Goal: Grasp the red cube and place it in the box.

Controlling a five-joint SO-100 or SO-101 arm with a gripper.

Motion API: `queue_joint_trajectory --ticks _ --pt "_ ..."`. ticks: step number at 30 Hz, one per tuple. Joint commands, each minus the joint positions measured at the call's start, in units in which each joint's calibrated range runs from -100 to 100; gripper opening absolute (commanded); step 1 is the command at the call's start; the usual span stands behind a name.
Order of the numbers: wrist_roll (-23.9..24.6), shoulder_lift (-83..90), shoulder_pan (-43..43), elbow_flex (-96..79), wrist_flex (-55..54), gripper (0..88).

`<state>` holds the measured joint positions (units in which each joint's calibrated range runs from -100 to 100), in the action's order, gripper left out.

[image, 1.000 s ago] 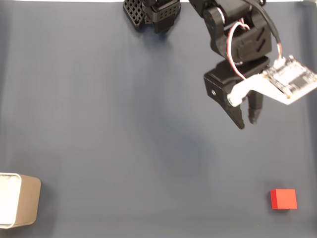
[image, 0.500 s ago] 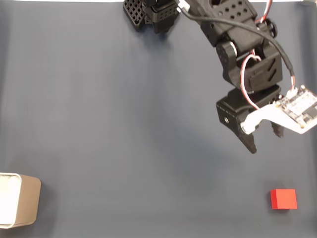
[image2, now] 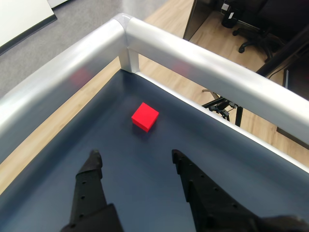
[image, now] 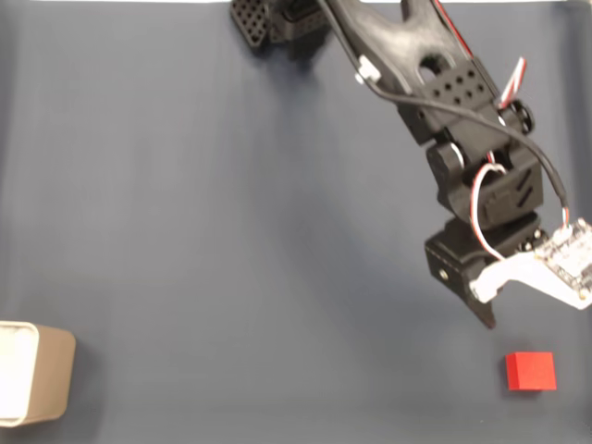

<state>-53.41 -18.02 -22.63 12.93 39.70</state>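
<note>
The tool (image2: 135, 157) is open, its two black fingers spread well apart in the wrist view with nothing held between them. In the fixed view the tool (image: 490, 310) now hangs just above and left of the red cube (image: 531, 371), apart from it; over the past second the arm has extended from the upper middle of the frame down toward the lower right, closing most of the gap. This indicates the approach phase is nearly complete; descent and closure on the cube remain, and the grasp is not yet made. In the wrist view the red cube (image2: 145, 116) lies on the dark blue tabletop (image2: 159, 145) ahead of the fingers, roughly centred between them, near the metal corner rail (image2: 193, 53). The box (image: 35, 373) stands at the lower left edge of the fixed view, well apart from the cube, unchanged. No brand, label or legible writing is visible.
</note>
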Motion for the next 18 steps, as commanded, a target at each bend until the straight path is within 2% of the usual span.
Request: queue_joint_trajectory --ticks 1,18 --pt "0.3 -2.6 -0.6 7.7 -1.0 35.2" --pt "2.0 -20.9 -0.4 26.9 -1.9 39.3"
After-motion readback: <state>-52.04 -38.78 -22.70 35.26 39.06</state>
